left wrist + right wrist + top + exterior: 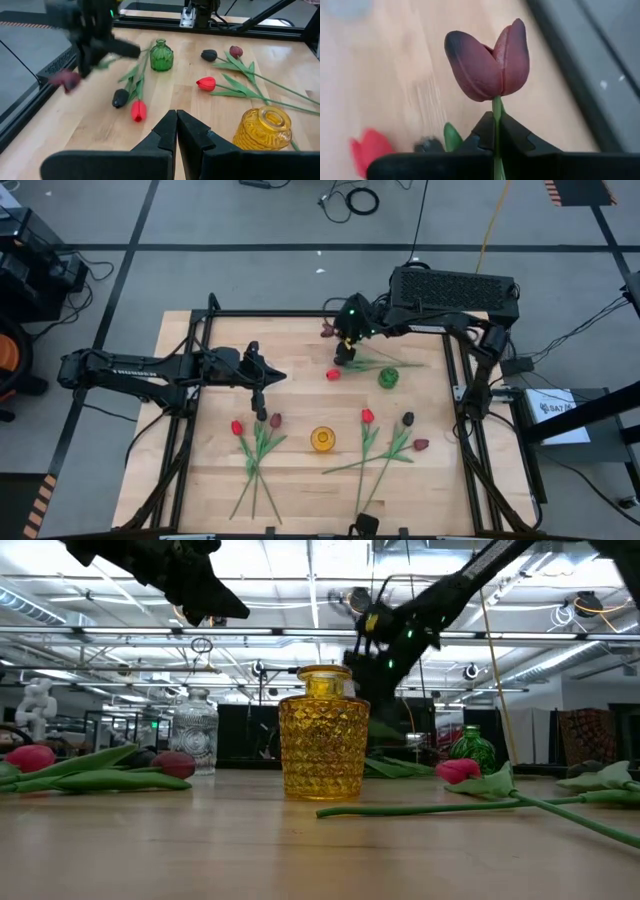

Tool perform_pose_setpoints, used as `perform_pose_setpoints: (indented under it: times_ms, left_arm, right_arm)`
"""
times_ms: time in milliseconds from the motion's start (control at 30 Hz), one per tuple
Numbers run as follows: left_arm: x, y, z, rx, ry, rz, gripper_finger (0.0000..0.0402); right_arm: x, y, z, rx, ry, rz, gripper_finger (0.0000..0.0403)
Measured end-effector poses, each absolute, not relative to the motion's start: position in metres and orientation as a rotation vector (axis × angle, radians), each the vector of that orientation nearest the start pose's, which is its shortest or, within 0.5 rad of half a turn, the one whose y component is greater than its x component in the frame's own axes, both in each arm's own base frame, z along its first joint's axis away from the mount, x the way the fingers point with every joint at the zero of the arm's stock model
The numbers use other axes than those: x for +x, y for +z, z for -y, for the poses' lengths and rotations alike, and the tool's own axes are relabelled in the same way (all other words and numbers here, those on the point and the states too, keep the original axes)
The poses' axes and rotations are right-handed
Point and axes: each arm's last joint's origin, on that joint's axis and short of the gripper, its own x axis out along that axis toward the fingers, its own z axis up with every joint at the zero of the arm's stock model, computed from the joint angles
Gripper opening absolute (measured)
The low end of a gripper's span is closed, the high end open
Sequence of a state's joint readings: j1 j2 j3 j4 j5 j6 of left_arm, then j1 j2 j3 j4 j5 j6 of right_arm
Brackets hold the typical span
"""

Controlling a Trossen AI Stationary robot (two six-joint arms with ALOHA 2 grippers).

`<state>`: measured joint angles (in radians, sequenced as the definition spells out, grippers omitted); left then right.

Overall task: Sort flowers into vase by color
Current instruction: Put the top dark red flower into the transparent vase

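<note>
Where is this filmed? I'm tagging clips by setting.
Probably a robotics lab or workshop: a framed wooden table on a taped concrete floor with loose cables, and rows of ceiling strip lights over equipment behind.

My own fingers (485,137) hold the maroon tulip (487,60) stem below its head, and the picture's edge cuts the rest. Behind it, a red tulip head (367,147) and a dark one (427,145) are blurred. My other arm's view smears this arm (90,35) into a dark shape.

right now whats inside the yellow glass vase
Nothing shows inside the yellow ribbed glass vase: from above and in the left wrist view its mouth holds no stem. Its bottom is hidden behind the patterned glass.
</note>
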<state>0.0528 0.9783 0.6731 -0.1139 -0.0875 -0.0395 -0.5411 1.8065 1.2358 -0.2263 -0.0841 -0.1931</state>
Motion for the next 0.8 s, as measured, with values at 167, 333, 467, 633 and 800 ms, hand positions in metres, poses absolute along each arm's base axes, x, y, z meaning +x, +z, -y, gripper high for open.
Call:
perform_pose_setpoints:
  times_ms: [167,333,467,633,800]
  left_arm:
    - [0.212,0.267,-0.014,-0.032,0.147,-0.417,0.0018]
    - [0.212,0.267,-0.014,-0.032,0.147,-0.417,0.0018]
    - [0.212,0.268,-0.014,-0.033,0.147,-0.406,0.0018]
    - [0.215,0.274,-0.014,-0.039,0.146,-0.338,0.0018]
    - [0.219,0.283,-0.014,-0.044,0.145,-0.233,0.0018]
  right_arm:
    - [0.316,0.276,0.186,0.031,-0.396,-0.584,0.0001]
    - [0.286,0.346,0.162,-0.030,-0.390,-0.322,0.0001]
    - [0.258,0.392,0.135,-0.043,-0.377,-0.137,0.0000]
    - [0.225,0.428,0.095,-0.021,-0.311,0.008,0.0000]
    - [0.206,0.447,0.060,0.030,-0.199,0.105,0.0000]
